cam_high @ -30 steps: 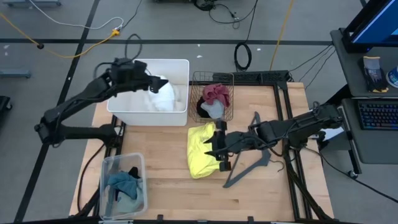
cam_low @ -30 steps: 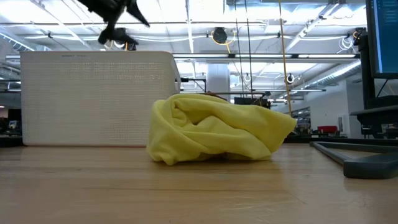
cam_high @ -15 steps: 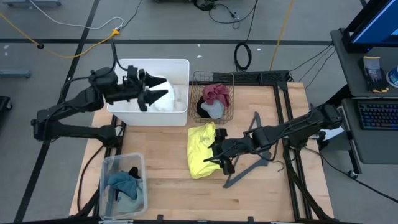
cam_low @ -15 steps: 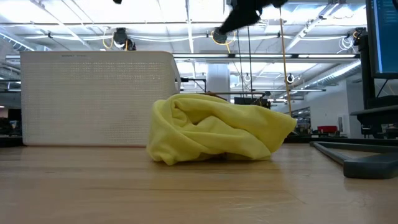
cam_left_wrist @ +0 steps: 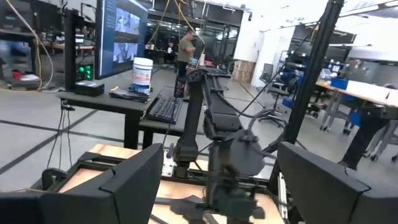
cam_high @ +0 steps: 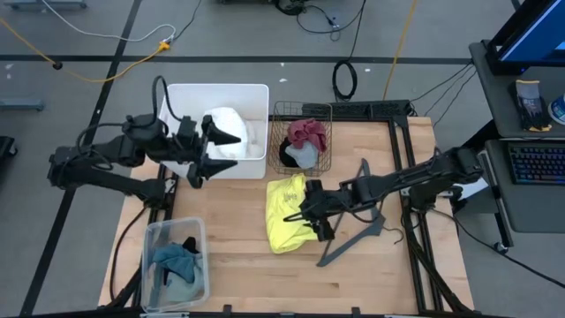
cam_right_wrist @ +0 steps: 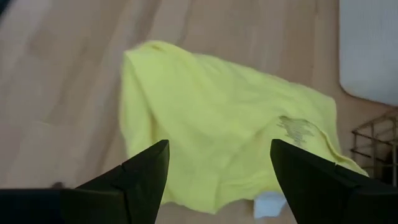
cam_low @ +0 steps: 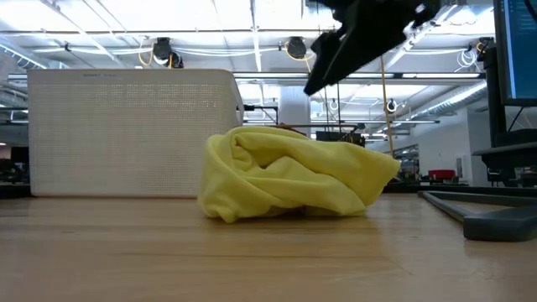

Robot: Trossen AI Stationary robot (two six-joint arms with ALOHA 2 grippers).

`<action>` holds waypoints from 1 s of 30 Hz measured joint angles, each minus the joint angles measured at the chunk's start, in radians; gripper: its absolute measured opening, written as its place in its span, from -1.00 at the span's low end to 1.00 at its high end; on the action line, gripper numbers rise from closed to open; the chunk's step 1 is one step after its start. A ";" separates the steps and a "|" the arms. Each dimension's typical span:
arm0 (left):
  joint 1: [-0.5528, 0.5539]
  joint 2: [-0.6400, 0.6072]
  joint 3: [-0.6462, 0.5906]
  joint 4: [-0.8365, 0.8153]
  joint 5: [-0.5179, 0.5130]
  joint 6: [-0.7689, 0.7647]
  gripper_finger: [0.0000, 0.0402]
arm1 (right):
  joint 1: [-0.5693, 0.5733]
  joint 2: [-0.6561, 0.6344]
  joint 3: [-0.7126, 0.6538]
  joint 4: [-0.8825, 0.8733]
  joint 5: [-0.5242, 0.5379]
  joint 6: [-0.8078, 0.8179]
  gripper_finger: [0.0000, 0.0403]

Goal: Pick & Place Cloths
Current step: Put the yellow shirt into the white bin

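Yellow cloth [cam_high: 288, 212] lies crumpled on table, below my right claw. White cloth [cam_high: 231, 132] sits in white bin. Maroon cloth [cam_high: 308, 133] and grey one [cam_high: 303, 156] in wire basket. Blue-teal cloth [cam_high: 175, 261] in clear box.

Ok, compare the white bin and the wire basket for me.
The white bin has solid plastic walls; the wire basket is an open dark mesh. The white bin is the larger of the two; the wire basket beside it is smaller. The white bin holds a white cloth; the wire basket holds a maroon cloth and a grey one. Both stand along the table's far edge with cloths inside.
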 joint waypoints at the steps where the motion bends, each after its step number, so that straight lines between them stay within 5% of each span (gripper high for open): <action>1: -0.018 0.000 0.000 0.000 -0.023 0.006 0.56 | -0.005 0.007 0.000 -0.003 0.000 0.000 0.36; 9: -0.108 0.000 0.000 -0.001 -0.157 0.044 0.55 | -0.015 0.135 0.046 -0.002 -0.001 -0.049 0.37; 30: -0.125 -0.001 0.000 -0.011 -0.162 0.042 0.54 | -0.063 0.420 0.146 0.007 0.020 -0.157 0.44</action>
